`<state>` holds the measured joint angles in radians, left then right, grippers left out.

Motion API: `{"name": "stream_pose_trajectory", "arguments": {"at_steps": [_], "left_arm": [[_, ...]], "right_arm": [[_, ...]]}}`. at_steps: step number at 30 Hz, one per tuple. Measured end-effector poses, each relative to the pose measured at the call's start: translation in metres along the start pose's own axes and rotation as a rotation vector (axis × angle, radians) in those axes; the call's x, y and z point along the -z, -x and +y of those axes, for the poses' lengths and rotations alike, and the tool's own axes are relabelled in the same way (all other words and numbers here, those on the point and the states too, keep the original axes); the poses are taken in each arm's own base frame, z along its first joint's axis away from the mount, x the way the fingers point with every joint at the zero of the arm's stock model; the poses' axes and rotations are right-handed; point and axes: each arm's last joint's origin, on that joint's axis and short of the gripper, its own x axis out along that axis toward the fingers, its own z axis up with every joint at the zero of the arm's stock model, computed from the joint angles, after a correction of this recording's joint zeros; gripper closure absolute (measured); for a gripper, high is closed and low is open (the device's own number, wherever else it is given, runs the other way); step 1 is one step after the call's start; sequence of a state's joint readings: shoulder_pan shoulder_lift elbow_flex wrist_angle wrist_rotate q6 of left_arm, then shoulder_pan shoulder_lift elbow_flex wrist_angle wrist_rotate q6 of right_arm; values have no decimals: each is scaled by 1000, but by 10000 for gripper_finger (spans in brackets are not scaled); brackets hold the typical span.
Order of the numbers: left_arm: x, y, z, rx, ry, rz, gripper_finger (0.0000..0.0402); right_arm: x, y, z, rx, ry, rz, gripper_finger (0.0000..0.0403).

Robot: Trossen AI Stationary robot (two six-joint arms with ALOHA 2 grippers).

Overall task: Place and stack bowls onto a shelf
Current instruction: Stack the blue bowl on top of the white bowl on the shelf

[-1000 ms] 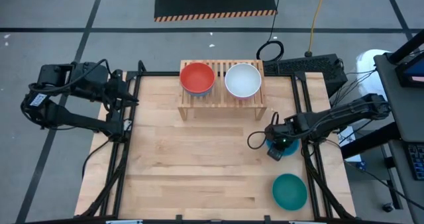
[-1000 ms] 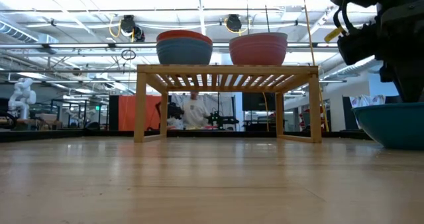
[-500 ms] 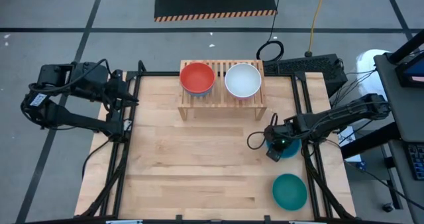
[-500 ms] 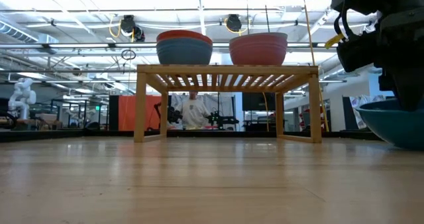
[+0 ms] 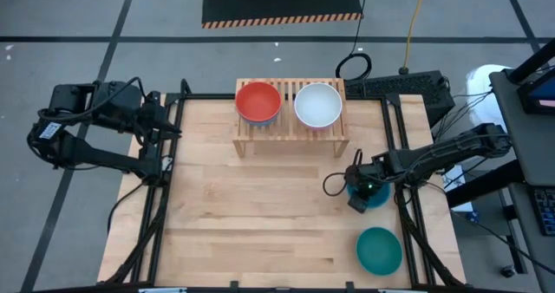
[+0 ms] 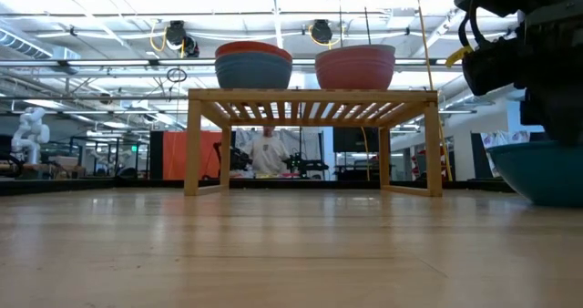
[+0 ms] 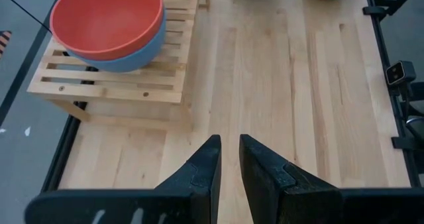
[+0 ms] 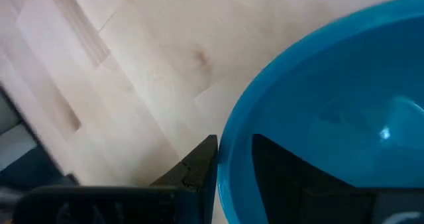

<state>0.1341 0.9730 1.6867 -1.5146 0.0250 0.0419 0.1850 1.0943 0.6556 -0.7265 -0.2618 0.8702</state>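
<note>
Now look low in the high view: your teal bowl [image 5: 379, 250] sits bottom right. Just above it, your right gripper [image 5: 362, 189] straddles the blue bowl [image 8: 344, 118] rim, one finger inside, one outside, not yet clamped on it. Farther up, the shelf [image 5: 290, 128] carries a red-on-blue stack [image 5: 258, 102] and a white-on-pink one [image 5: 317, 105]. Your left gripper [image 7: 225, 174] waits at left, jaws nearly together.

Red-on-blue [image 5: 258, 101], white-on-pink [image 5: 317, 105] stacks on shelf [image 5: 290, 135]; blue [image 5: 375, 195], teal [image 5: 379, 250] on table.
</note>
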Motion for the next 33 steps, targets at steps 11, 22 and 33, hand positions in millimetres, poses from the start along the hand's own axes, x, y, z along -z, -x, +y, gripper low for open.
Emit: {"name": "stream_pose_trajectory", "arguments": {"at_steps": [11,22,33], "left_arm": [[0,0,0,1,7,0,339],[0,0,0,4,24,0,339],[0,0,0,4,25,0,339]], "right_arm": [[-2,0,-2,56,45,-59,316],[-2,1,0,47,106,-66,386],[-7,1,3,40,115,-146,390]]}}
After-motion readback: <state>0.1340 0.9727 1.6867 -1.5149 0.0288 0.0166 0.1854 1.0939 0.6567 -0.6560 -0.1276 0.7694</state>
